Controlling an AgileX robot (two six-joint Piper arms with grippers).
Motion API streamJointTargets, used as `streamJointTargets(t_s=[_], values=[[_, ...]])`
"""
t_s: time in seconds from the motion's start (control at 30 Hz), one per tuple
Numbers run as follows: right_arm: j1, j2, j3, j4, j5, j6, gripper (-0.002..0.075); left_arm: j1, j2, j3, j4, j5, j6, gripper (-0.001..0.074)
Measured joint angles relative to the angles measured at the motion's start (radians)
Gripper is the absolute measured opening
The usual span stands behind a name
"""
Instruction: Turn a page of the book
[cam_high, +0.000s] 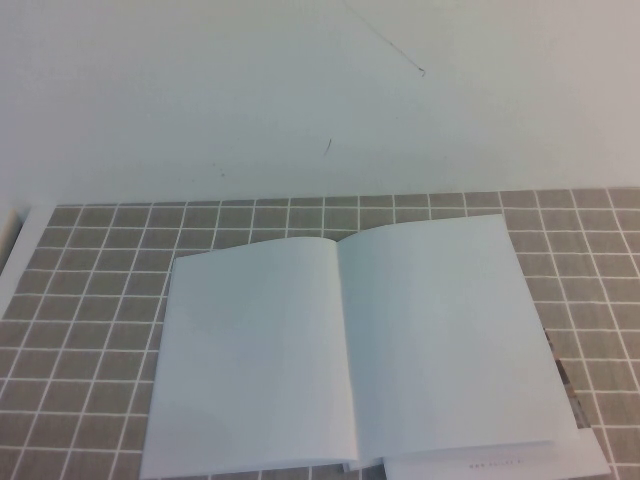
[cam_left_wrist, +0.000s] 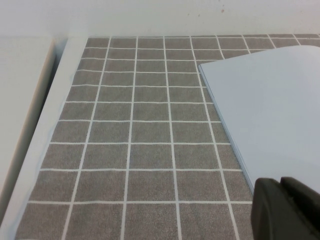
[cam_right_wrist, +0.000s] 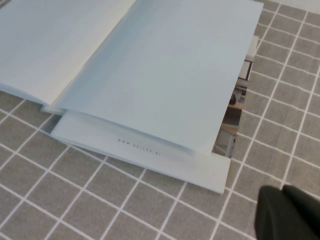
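Note:
The book (cam_high: 260, 350) lies open and flat on the tiled mat, both upward faces blank white. Its right-hand page (cam_high: 450, 330) bows slightly near the spine, and its near edge sits a little raised in the right wrist view (cam_right_wrist: 150, 75). Neither gripper shows in the high view. My left gripper (cam_left_wrist: 281, 182) hangs shut and empty well above the table, on the near side of the book's left part. My right gripper (cam_right_wrist: 283, 191) hangs shut and empty over the mat, off the book's near right corner.
A sheet with small print (cam_right_wrist: 150, 155) and a colourful edge (cam_right_wrist: 235, 100) sticks out from under the book at its near right side (cam_high: 500, 465). The grey tiled mat (cam_high: 100, 300) ends at a white border (cam_left_wrist: 50, 125) on the left.

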Motion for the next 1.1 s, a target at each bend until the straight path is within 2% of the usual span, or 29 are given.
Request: streamJointTargets(t_s=[1.1], values=[[-0.02, -0.006, 0.002, -0.002, 0.0, 0.002, -0.0001, 0.0, 0.0, 0.0, 0.0, 0.002, 0.0, -0.0004]])
